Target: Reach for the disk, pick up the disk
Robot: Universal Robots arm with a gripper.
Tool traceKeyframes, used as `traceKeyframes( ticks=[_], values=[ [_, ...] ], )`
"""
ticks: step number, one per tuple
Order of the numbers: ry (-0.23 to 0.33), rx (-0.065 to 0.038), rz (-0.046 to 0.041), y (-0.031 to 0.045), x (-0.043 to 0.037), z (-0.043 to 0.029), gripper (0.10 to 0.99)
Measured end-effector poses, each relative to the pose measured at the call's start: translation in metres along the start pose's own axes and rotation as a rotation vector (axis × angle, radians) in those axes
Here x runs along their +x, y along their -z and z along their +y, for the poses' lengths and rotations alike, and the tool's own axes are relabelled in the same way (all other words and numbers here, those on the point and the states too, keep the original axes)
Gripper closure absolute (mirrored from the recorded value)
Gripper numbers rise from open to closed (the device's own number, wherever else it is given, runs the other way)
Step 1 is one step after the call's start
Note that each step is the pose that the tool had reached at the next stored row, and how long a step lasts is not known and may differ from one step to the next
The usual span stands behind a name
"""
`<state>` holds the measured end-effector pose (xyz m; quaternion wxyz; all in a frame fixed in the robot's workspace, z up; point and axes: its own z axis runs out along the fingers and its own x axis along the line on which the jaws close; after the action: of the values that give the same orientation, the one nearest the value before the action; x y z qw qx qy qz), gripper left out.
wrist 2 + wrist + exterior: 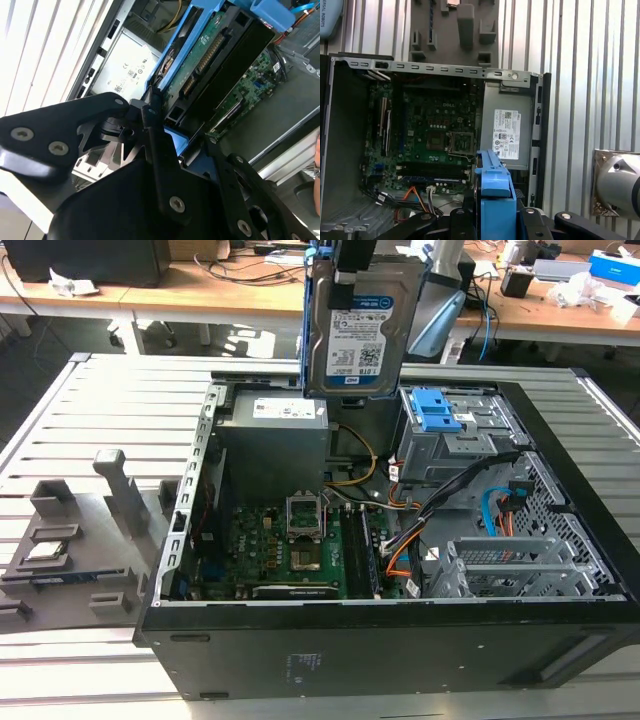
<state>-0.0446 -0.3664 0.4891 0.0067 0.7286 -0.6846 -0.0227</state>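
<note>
The disk (352,325) hangs upright in the air above the open computer case, its white-and-blue label facing the exterior camera and blue rails along its edges. My gripper (352,262) holds it from above, shut on its top end. In the second wrist view the disk (215,55) shows its green circuit-board side and blue rail, clamped between the black fingers (150,125). The blue rail of the disk (495,192) rises between the gripper's black parts in the first wrist view.
The open black computer case (330,650) lies on a slatted metal table (110,400), with motherboard (290,550), grey power supply (275,435) and a drive cage with blue latches (435,410). A grey fixture holding a small chip (48,550) sits at the exterior view's left.
</note>
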Motion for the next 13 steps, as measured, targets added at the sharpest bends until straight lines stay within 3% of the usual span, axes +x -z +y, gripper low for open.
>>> traceKeyframes(
  ticks=[13],
  values=[
    [0.0,0.0,-0.0002,0.0018,0.0027,-0.0442,0.722]
  ],
)
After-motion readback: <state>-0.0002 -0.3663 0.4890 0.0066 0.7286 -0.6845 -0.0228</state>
